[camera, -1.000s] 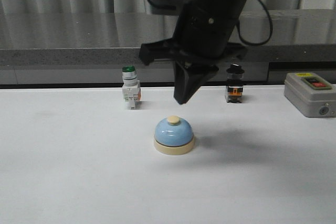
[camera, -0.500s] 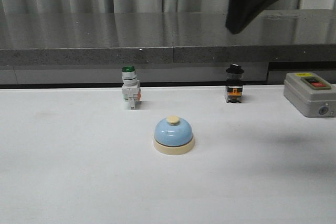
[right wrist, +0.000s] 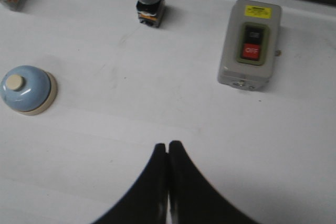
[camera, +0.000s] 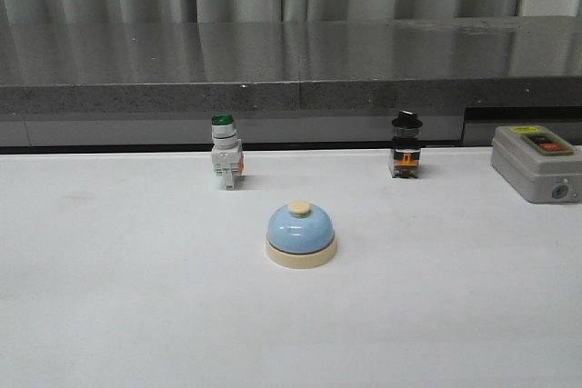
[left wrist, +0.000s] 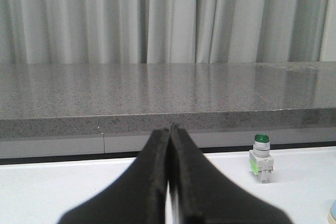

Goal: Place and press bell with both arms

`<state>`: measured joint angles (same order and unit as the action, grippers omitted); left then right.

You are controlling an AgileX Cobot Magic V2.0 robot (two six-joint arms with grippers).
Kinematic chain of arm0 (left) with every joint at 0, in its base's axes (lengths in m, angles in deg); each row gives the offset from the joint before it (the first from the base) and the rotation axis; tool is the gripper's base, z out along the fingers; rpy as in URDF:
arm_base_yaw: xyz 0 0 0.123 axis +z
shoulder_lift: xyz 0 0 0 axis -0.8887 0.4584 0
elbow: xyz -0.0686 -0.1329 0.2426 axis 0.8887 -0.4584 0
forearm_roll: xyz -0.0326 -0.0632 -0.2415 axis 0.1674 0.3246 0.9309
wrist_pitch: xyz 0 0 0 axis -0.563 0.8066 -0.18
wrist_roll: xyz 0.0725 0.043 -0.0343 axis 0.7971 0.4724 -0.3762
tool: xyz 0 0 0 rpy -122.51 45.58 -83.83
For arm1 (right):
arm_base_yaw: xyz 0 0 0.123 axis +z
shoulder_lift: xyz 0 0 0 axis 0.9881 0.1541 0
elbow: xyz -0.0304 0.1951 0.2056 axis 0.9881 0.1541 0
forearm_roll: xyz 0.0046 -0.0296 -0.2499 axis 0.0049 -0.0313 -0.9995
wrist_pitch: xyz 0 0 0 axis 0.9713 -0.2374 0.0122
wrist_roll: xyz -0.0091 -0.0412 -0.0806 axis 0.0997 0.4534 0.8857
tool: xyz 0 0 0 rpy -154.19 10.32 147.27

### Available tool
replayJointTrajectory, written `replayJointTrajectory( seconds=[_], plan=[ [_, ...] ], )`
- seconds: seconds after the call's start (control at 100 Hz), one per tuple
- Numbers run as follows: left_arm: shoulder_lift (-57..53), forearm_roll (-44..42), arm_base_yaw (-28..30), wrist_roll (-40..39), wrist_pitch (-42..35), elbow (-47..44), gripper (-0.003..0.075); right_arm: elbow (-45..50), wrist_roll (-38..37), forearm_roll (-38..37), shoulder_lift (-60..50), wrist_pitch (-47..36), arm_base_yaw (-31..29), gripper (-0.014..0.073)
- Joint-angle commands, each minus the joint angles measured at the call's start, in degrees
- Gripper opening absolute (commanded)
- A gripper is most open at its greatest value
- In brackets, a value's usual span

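The bell [camera: 301,234], a light-blue dome on a cream base with a cream button, stands upright on the white table, near the middle in the front view. It also shows in the right wrist view [right wrist: 26,89], and a sliver of it shows at the edge of the left wrist view [left wrist: 333,213]. No arm shows in the front view. My left gripper [left wrist: 170,128] is shut and empty, held high over the table and apart from the bell. My right gripper [right wrist: 167,144] is shut and empty, high above the table and well away from the bell.
A green-capped white switch [camera: 225,153] stands behind the bell to the left. A black-knobbed switch [camera: 406,146] stands behind it to the right. A grey box with buttons [camera: 538,163] sits at the right edge. A grey stone ledge [camera: 291,70] runs along the back.
The right arm, whose tip hung just above the bell a second ago, rose up and to the right and has left the front view. The bell has not moved.
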<state>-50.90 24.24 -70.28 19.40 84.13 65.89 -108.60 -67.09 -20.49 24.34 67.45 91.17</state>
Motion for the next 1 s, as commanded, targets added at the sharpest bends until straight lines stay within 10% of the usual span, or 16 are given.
replayJointTrajectory(
  seconds=[0.0, 0.56, 0.99],
  plan=[
    [-1.6, 0.0, 0.0, -0.3, -4.8, -2.6, -0.0020, 2.6, 0.7, -0.6, -6.2, -5.8, -2.2, -0.0060],
    [-1.6, 0.0, 0.0, -0.3, -4.8, -2.6, -0.0020, 18.1, 0.7, -1.3, -35.0, -13.7, -3.6, -0.0060],
    [-1.6, 0.0, 0.0, -0.3, -4.8, -2.6, -0.0020, 18.1, 0.7, -1.3, -37.2, -13.5, -3.6, -0.0060]
  ],
)
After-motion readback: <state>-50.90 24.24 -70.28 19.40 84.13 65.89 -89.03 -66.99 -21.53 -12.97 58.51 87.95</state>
